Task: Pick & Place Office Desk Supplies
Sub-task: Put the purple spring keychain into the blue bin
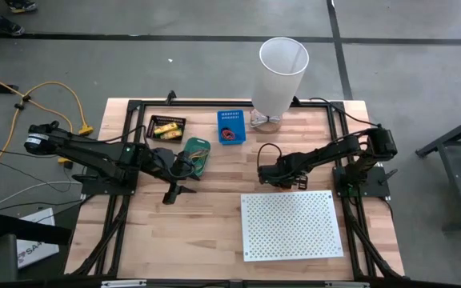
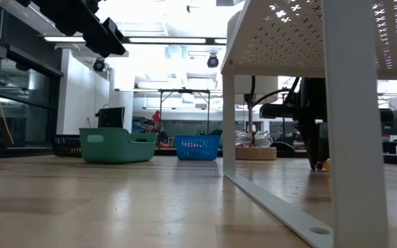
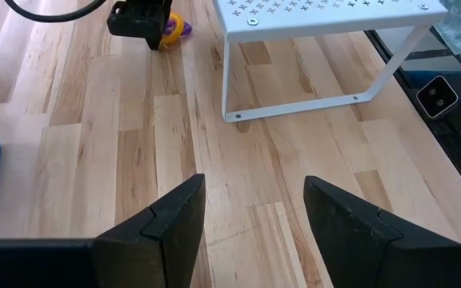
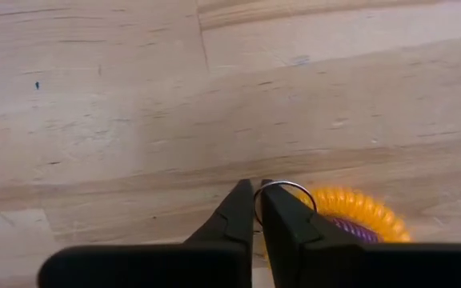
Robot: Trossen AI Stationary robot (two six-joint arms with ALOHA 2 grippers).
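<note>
Now, right gripper (image 4: 256, 210) pinched on thin metal ring of orange-and-purple coiled keychain (image 4: 357, 218), mid-worktop; light, springy, so lift gently. Left gripper (image 3: 254, 232) spread apart.

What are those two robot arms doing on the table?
They're tidying small desk supplies. The right hand is down on the wooden table, pinched shut on the thin metal ring of a coiled orange-and-purple keychain, just beside the white perforated board. The left hand waits open above the table near the green bin.
</note>
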